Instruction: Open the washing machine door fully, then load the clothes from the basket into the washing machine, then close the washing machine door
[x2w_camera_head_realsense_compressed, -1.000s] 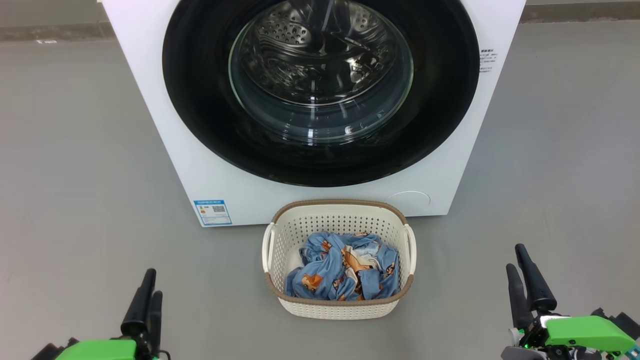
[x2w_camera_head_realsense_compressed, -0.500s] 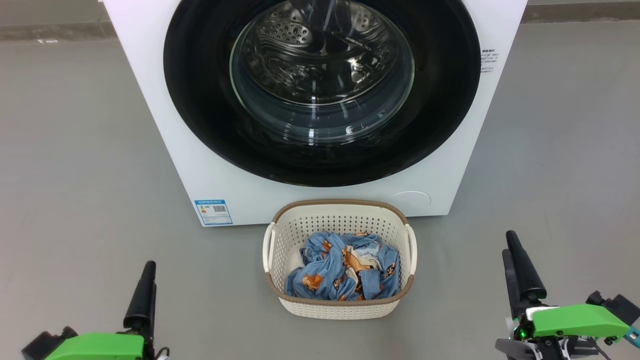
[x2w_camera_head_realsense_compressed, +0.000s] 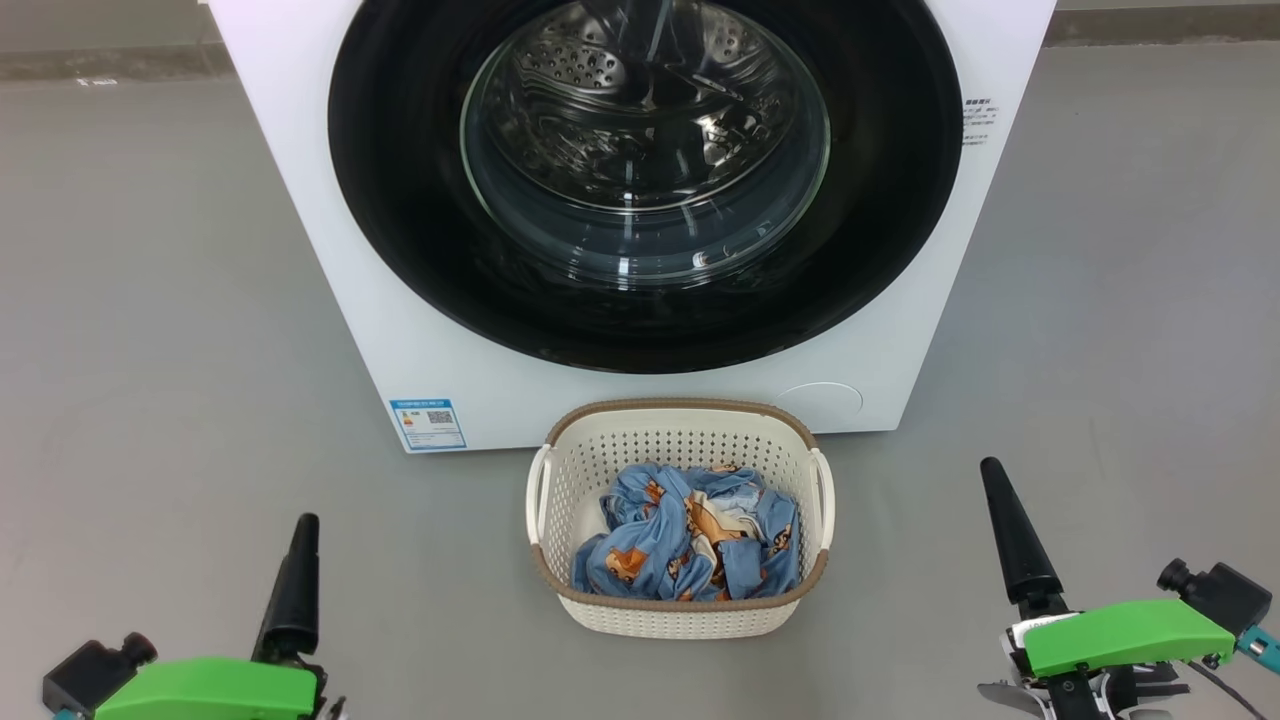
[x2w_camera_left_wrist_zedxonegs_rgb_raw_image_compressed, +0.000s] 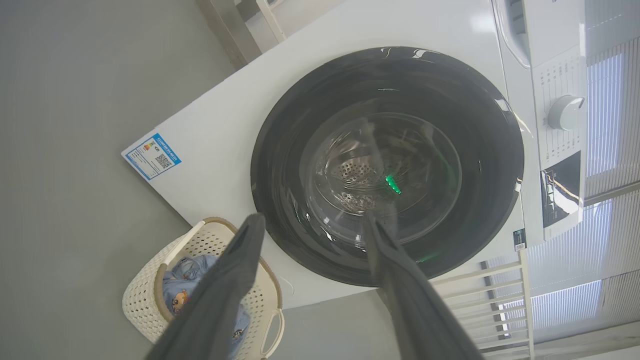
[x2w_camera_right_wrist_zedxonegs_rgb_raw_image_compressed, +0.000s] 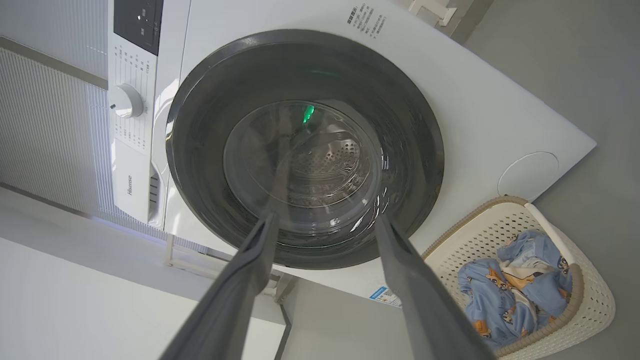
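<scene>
Head view puts the left gripper (x2w_camera_head_realsense_compressed: 303, 535) and right gripper (x2w_camera_head_realsense_compressed: 995, 475) nearest, well above the floor (x2w_camera_head_realsense_compressed: 150, 350) at either side, each with jaws apart and holding nothing. Between and beyond them the basket (x2w_camera_head_realsense_compressed: 680, 440) stands just before the washing machine (x2w_camera_head_realsense_compressed: 300, 200), the clothes (x2w_camera_head_realsense_compressed: 690, 545) heaped inside. Farthest, the washing machine door (x2w_camera_head_realsense_compressed: 400, 200) is shut. Its glossy face likely offers little purchase, so a finger may slip off; a low reach could knock the basket.

Glossy blk door (x2w_camera_head_realsense_compressed: 400, 250) w/ clear glass, perforated cream plastic basket (x2w_camera_head_realsense_compressed: 680, 445), soft cloth clothes (x2w_camera_head_realsense_compressed: 690, 545).
</scene>
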